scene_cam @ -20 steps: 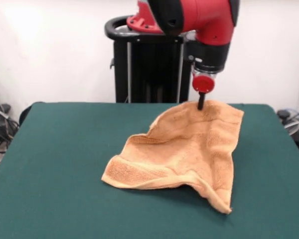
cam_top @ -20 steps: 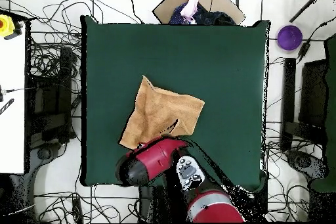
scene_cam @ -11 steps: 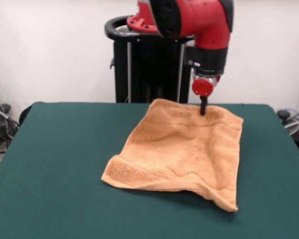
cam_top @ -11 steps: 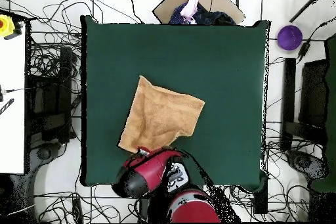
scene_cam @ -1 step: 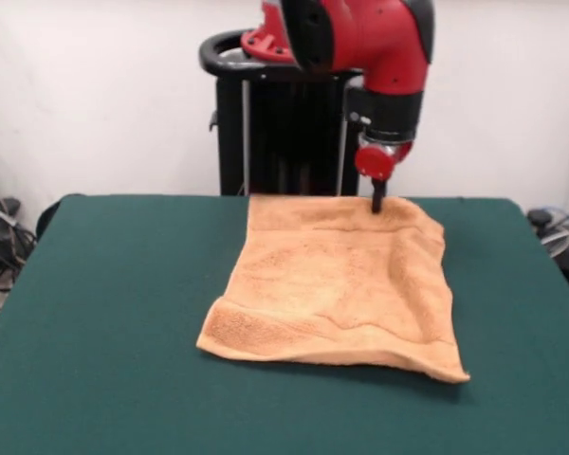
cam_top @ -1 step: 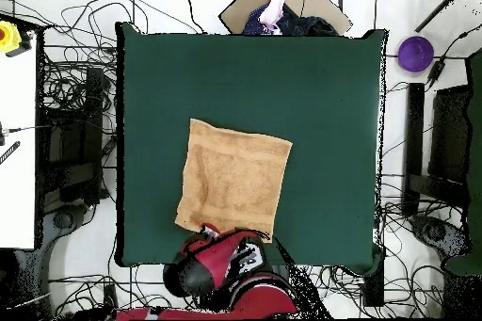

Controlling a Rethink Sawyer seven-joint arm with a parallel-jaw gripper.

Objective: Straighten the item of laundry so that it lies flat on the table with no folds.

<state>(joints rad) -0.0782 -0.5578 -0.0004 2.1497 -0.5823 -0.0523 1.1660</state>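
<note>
The orange-tan terry towel (scene_cam @ -1 step: 337, 284) lies spread on the dark green surface (scene_cam @ -1 step: 104, 313), toward the side where the arm stands, and from overhead it reads as a nearly square patch (cam_top @ -1 step: 233, 182) with green showing on every side. The end effector (scene_cam @ -1 step: 377, 199) comes down on the towel's far edge near one corner, its dark tip touching or pinching the cloth; from here I cannot tell whether it is closed on the fabric or only resting on it, since the tip shows as one thin dark post. In the overhead view the red wrist (cam_top @ -1 step: 209, 263) hides that contact altogether. The towel looks nearly open, but not quite flat: a raised ridge runs along the near edge, the near corner on the arm's side lifts a little, and a soft crease curves down the side below the end effector. To my eye the step in hand is finishing the pull that draws this far edge taut. Doing it well would mean keeping the cloth low, hauling slowly and straight away from the near edge so the ridge is drawn out instead of the whole towel sliding, and letting go only once the edge lies down on the felt, lifting straight up so the corner is not dragged back into a fold.
</note>
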